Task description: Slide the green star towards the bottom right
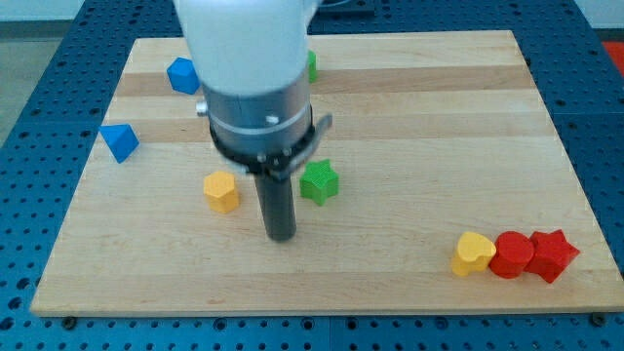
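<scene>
The green star (319, 181) lies near the middle of the wooden board (429, 117). My tip (281, 235) rests on the board just below and to the left of the star, a short gap away from it. The arm's white and dark body hangs over the board's upper middle and hides what lies under it.
A yellow block (221, 190) sits left of my tip. A blue block (182, 75) and a blue triangular block (119, 141) lie at the upper left. A green block (312, 65) peeks out beside the arm. A yellow heart (473, 253), red block (512, 254) and red star (553, 254) line up at the bottom right.
</scene>
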Action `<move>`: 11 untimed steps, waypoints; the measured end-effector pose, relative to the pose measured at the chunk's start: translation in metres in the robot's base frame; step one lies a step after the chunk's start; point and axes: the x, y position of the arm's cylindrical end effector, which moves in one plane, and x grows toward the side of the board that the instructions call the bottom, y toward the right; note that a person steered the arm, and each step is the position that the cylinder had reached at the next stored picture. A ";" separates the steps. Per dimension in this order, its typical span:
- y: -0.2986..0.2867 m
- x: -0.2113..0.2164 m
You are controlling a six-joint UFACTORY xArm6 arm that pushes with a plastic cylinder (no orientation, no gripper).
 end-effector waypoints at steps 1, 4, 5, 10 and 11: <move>-0.006 -0.063; 0.021 -0.064; 0.059 -0.053; 0.119 -0.101; 0.076 -0.102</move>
